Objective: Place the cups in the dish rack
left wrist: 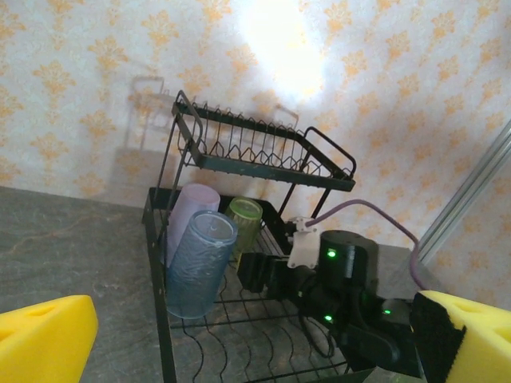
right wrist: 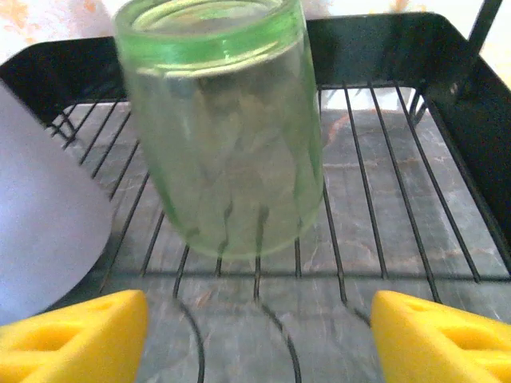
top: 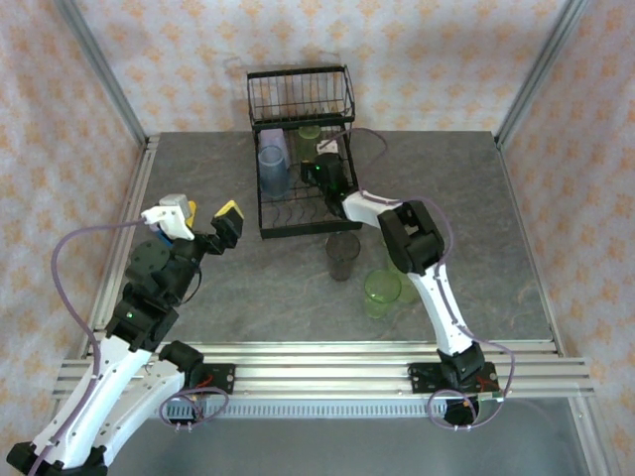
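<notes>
**A:** Near edge first. Arms?

**B:** L pincer (top: 206,212) hangs over the left of the desk (top: 238,297), jaws apart, nothing in it. R arm (top: 429,260) stretches from its base across to the rack (top: 296,233).

**A:** Loose cups?

**B:** Betw. the arm bases and the rack there's a green cup (top: 379,295) just beside the R arm, and a grey cup (top: 343,256) a bit further on. Looks like a 2nd green cup (top: 407,289) touches the first, half behind the arm. Can't be sure.

**A:** And in the rack?

**B:** It sits mid-desk at the far edge, near the wall. 3 cups on its wire floor: blue cup (left wrist: 198,267) tilted against the lavender cup (left wrist: 185,223) on the left, and the far green cup (right wrist: 223,136) beside them. R pincer (right wrist: 255,335) is inside the rack, jaws wide, gripping nothing. That green cup stands just ahead of its pads, not betw. them.

**A:** Anything in the way?

**B:** Raised basket (left wrist: 263,163) sits over the rack's far end, above the cups. The arm's purple cable (top: 375,139) loops past the right side.

**A:** Room?

**B:** Grey stone-look desk, metal rails (top: 327,362) along the near edge, metal posts (top: 99,69) at the far corners, pale wallpaper (top: 417,59) w/ orange flowers. Count: 2 arms, 1 rack, 3 cups in, 2 or 3 out.
</notes>
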Motion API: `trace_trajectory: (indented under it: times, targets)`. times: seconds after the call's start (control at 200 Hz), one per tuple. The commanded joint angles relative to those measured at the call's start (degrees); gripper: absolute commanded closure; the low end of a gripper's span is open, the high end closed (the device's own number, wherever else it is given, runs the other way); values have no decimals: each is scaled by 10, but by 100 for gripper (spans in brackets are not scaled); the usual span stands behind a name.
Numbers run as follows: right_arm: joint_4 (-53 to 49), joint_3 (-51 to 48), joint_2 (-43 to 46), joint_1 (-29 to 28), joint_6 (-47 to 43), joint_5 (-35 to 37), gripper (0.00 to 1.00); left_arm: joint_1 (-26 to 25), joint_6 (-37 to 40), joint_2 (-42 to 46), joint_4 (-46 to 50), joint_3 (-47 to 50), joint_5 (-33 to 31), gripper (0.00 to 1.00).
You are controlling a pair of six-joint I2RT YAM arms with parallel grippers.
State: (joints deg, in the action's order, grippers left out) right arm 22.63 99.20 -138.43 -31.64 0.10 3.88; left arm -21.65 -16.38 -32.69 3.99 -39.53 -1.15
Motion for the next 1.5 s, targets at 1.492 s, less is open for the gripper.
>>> trace_trajectory:
  times: [1.492]
  targets:
    - [-353, -336, 738, 191, 92, -24, 1, -289, 29, -709, 601, -637, 48, 1]
